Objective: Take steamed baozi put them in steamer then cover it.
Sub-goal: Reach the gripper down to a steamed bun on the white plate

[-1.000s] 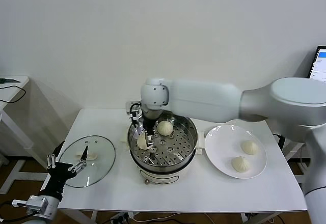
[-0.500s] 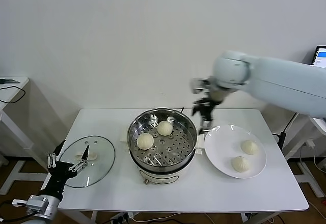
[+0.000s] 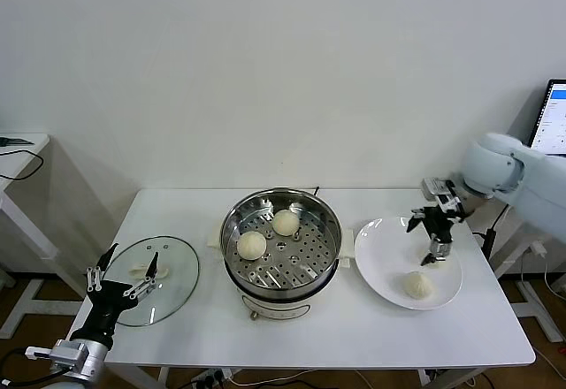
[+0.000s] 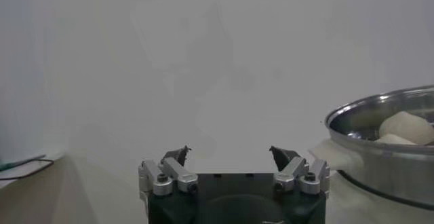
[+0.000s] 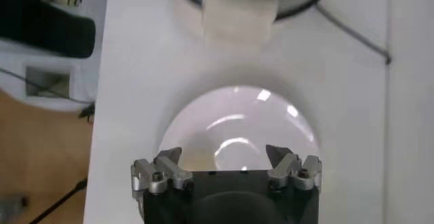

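Note:
The steamer [image 3: 281, 249] stands mid-table with two baozi on its tray, one at the back [image 3: 286, 222] and one at the left [image 3: 252, 245]. My right gripper [image 3: 435, 249] is open and empty, hanging well above the white plate [image 3: 380, 249], where one baozi [image 3: 416, 285] lies in front of it. The gripper hides the plate's other bun. The right wrist view shows the plate [image 5: 237, 120] under the open jaws [image 5: 224, 156]. My left gripper [image 3: 119, 287] is parked open at the table's front left. The left wrist view shows it [image 4: 230, 154] with the steamer [image 4: 386, 147] beyond.
A round glass lid [image 3: 164, 261] lies flat on the table left of the steamer, just beyond my left gripper. The steamer's white side handle [image 5: 239, 13] points toward the plate. A monitor edge [image 3: 554, 110] stands at the far right.
My right gripper let go of a baozi in the steamer, rose, swung right across the table and came down over the plate. The left arm has not moved.

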### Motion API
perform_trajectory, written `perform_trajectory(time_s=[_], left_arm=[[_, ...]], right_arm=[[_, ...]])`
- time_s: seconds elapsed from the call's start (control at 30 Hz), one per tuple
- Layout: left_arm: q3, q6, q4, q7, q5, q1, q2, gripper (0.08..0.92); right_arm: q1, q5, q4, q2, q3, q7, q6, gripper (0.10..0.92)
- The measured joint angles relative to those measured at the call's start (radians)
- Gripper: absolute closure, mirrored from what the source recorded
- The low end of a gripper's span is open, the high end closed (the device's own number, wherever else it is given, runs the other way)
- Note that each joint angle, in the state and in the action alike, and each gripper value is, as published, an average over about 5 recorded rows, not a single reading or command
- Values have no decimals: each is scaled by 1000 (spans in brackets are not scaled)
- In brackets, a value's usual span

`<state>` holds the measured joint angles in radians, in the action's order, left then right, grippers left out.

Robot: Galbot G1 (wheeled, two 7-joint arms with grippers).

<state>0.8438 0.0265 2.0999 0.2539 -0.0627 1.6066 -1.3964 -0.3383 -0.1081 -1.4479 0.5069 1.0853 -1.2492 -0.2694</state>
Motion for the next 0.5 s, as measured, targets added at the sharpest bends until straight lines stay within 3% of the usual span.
perform_trajectory(time_s=[0.5], left_arm=[[-14, 1, -3, -6, 9, -1, -6, 177]], right_arm=[[262, 124, 125, 59, -147, 66, 63, 203]])
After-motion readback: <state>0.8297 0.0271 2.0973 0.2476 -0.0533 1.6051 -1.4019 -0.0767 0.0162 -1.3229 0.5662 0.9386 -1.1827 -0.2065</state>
